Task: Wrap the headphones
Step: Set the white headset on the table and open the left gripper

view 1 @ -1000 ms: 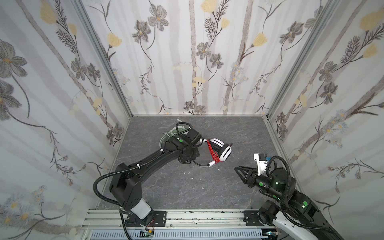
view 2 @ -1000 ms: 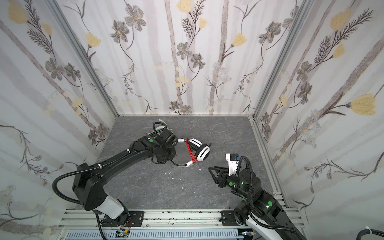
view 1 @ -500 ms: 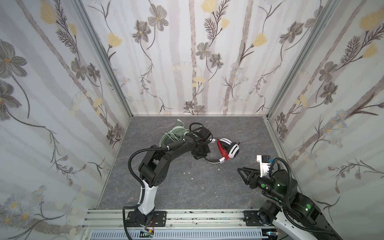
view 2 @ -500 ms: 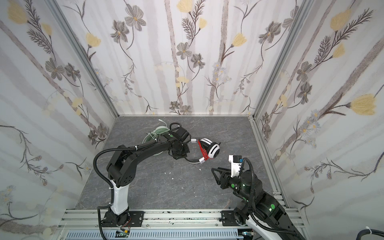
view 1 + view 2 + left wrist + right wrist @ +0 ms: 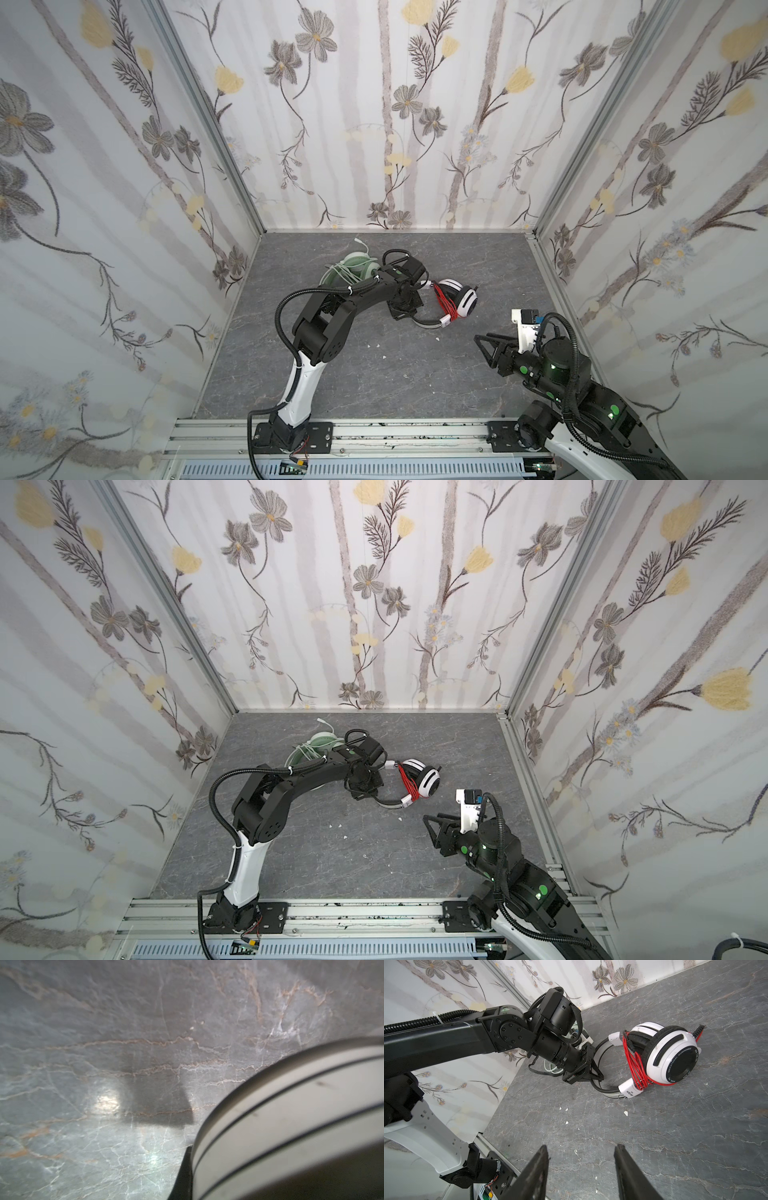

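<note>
The white-and-black headphones (image 5: 466, 302) (image 5: 429, 782) (image 5: 671, 1057) lie at mid floor, their red cord (image 5: 446, 301) (image 5: 633, 1066) wound in several loops round the ear cups. My left gripper (image 5: 409, 311) (image 5: 366, 791) (image 5: 592, 1076) is shut on their headband (image 5: 291, 1118), and one black finger (image 5: 184, 1175) shows beside it. The mint-green headphones (image 5: 353, 266) (image 5: 321, 746) with pale cord lie behind the left arm, near the back left. My right gripper (image 5: 484, 348) (image 5: 431, 825) (image 5: 581, 1147) hovers open and empty, in front and to the right of the white pair.
Flowered walls (image 5: 395, 124) close in the grey stone floor (image 5: 395, 374) on three sides. The aluminium rail (image 5: 395, 432) with both arm bases runs along the front. Small white crumbs (image 5: 566, 1122) dot the floor between the grippers.
The left arm has folded its elbow up and carried the white-and-black headphones a little to the right, uncovering the mint-green pair. The right gripper's jaws have spread wider.
</note>
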Available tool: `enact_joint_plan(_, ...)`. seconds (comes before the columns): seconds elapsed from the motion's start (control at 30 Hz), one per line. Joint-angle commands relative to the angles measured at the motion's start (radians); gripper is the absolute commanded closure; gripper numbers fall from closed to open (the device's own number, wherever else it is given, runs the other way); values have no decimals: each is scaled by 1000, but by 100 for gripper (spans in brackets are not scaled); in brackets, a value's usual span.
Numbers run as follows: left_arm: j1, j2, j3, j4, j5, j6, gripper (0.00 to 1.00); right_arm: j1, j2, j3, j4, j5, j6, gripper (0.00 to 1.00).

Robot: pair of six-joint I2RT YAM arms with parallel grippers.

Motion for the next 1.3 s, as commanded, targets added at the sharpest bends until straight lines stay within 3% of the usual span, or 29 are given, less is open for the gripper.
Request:
enact_joint_plan(0.0,2,8,16,12,-5,-1,100,0,-6,-5,-1,13,-9,47)
enact_joint_plan(0.2,3,28,29,22,30,38,98,-2,-21,-10,-12,19,-13,46)
enact_joint_plan(0.37,3,66,117,-87,34,130,97,-3,-31,-11,-12,17,-10,45)
enact_joint_plan(0.53,8,56,115,-101,53,148,95,-3,-38,-3,-22,21,-12,45)
enact_joint_plan(0.73,9,20,70,-53,73,160,70,-3,-52,1,-38,23,-10,44)
enact_joint_plan(0.9,9,-23,54,-28,82,168,61,-2,-61,7,-48,28,-8,43)
enact_joint_plan(1.1,9,-173,47,-30,6,202,33,-2,-44,20,-46,30,-10,41)
enact_joint_plan(1.13,9,-203,42,-36,-10,209,23,-3,-36,19,-41,28,-11,40)
enact_joint_plan(1.17,9,-230,36,-43,-23,213,5,-2,-29,17,-32,24,-13,39)
enact_joint_plan(1.2,9,-255,29,-49,-31,215,0,-2,-24,13,-24,19,-13,39)
enact_joint_plan(1.27,9,-307,-2,-58,-41,217,0,-3,-7,4,3,7,-11,32)
